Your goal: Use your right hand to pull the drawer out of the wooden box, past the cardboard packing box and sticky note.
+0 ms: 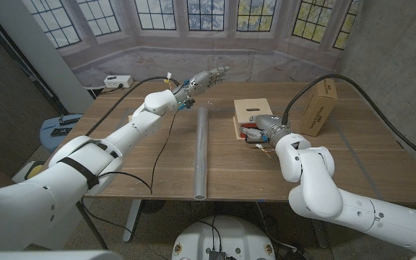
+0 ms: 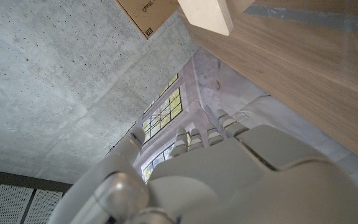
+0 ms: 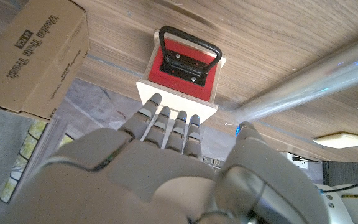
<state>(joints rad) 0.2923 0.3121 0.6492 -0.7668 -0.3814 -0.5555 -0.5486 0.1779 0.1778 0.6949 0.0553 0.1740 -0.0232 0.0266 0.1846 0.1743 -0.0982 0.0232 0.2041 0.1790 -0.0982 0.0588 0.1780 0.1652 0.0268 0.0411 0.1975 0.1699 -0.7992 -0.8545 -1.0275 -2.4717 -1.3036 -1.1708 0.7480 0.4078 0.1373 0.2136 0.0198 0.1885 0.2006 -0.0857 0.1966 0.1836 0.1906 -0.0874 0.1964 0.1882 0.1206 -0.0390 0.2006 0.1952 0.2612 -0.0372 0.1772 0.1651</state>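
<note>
Fingers: left hand (image 1: 202, 78), upper-left-centre of head view, held above the table (image 1: 157, 162) w/ fingers extended close together, holding nothing. Metal tube (image 1: 201, 148) lies centre frame. Right hand (image 1: 264, 130), right of centre, fingers straight and side by side, empty, tips just short of the wooden box (image 1: 250, 110). Drawer (image 3: 182, 68) w/ red face and black handle (image 3: 189, 53) looks slightly out. Cardboard packing box (image 1: 316, 106) upper right. Hook fingers under handle, pull straight toward frame bottom; avoid twisting.

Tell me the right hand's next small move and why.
Probably ease the right hand forward and hook its fingers through the black handle. The fingers point at the red drawer front but hold nothing, and the drawer sits nearly flush in the wooden box.
</note>
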